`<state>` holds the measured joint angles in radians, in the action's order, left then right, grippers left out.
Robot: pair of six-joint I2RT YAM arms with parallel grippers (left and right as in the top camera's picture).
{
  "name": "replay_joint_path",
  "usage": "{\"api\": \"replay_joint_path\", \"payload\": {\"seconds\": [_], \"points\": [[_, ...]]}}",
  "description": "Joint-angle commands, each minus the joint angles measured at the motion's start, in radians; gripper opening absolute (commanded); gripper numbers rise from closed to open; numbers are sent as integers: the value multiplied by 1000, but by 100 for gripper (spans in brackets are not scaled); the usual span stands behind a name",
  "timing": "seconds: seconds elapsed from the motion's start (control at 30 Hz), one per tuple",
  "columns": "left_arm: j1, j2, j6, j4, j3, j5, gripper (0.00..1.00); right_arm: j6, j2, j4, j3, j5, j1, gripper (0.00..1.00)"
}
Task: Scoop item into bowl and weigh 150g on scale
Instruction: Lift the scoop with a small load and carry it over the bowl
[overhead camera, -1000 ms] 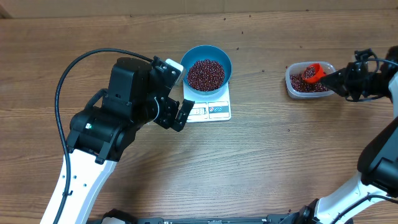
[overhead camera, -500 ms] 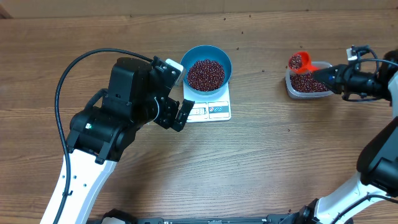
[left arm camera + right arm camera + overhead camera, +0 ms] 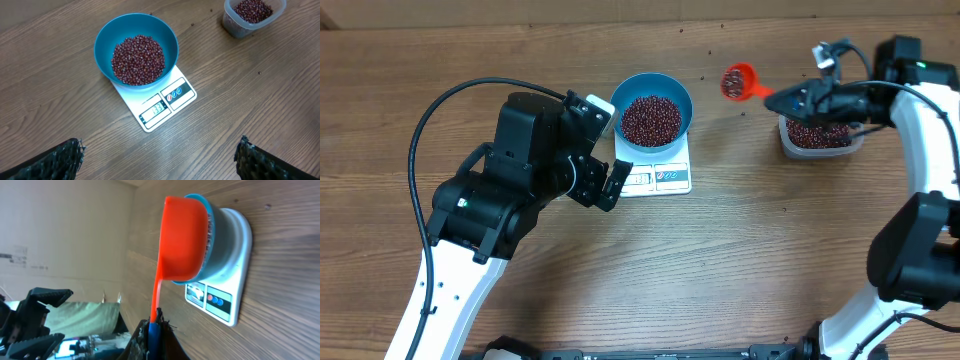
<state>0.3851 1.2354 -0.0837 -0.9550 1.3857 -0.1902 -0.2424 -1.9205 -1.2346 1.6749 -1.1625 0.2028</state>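
– while the right gripper (image 3: 790, 100) is clamped on the orange scoop (image 3: 735, 82) by its handle, where does the scoop hang?
– in the air between the blue bowl (image 3: 682, 92) and the clear tub (image 3: 785, 138), with beans inside it.
– and the bowl?
– on the white scale (image 3: 660, 178), heaped with red-brown beans (image 3: 651, 119); more lie in the tub.
– left gripper (image 3: 603, 183)?
– jaws spread wide, empty, high above the table.
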Motion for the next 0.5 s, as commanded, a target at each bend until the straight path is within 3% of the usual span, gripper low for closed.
{"api": "replay_joint_path", "payload": {"seconds": [0.0, 0.47], "points": [[-5, 3, 5, 1, 18, 6, 100, 105, 37, 39, 46, 69, -78, 4], [-5, 3, 5, 0, 18, 6, 99, 284, 37, 72, 178, 629, -397, 4]]}}
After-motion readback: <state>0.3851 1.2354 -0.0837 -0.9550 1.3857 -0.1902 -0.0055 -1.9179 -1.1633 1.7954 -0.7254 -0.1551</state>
